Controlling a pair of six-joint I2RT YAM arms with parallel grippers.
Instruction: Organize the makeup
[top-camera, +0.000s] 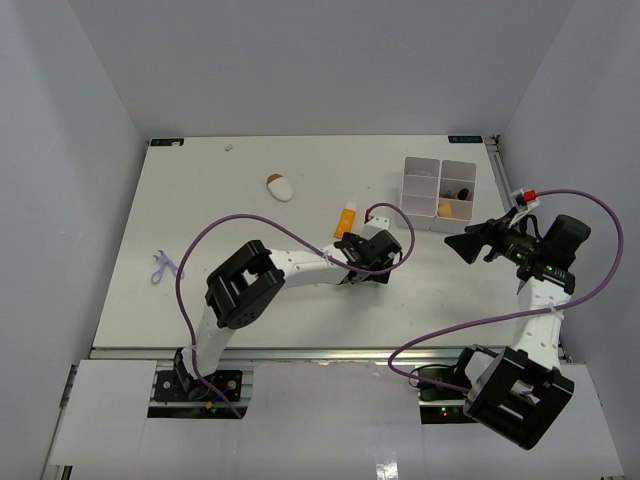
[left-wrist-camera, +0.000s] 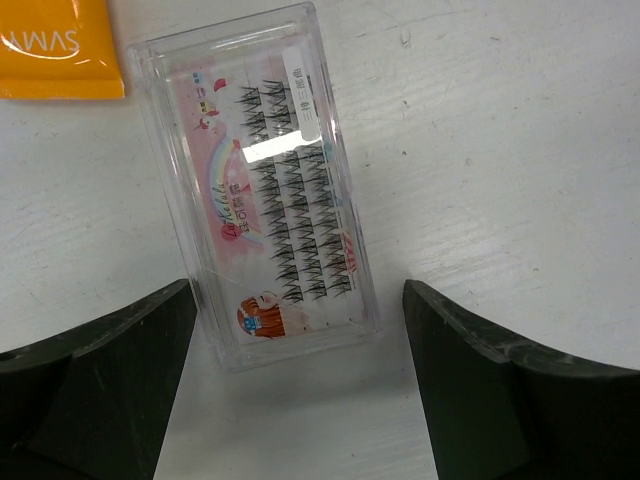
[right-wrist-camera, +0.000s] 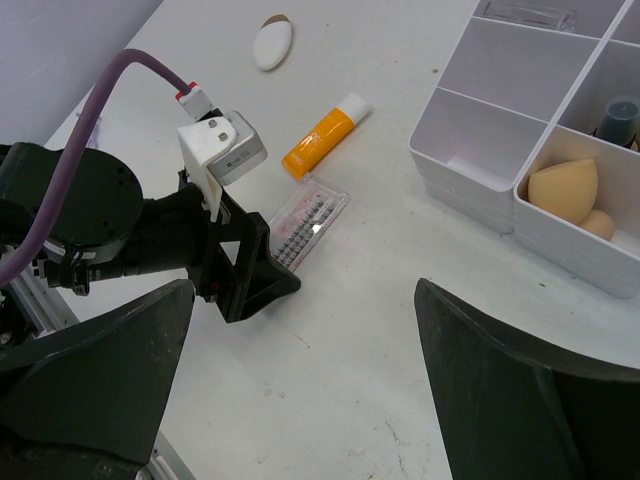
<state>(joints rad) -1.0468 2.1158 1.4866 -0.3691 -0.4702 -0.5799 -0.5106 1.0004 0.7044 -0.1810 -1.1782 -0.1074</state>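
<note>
A flat clear-pink case of false eyelashes (left-wrist-camera: 262, 190) lies on the table, its near end between the fingers of my left gripper (left-wrist-camera: 297, 300). That gripper is open and touches nothing. In the top view the left gripper (top-camera: 368, 252) hides the case. An orange white-capped tube (top-camera: 345, 220) lies just beyond it. The white-and-brown oval piece (top-camera: 280, 187) sits farther back left. Two tan sponges (right-wrist-camera: 565, 185) and a dark-capped bottle (right-wrist-camera: 617, 115) rest in the white box (top-camera: 440, 193). My right gripper (top-camera: 465, 243) hangs open and empty in front of the box.
Another clear flat case (right-wrist-camera: 525, 12) lies in a far compartment of the box. A small purple item (top-camera: 160, 265) sits near the table's left edge. Grey walls close in the left, back and right sides.
</note>
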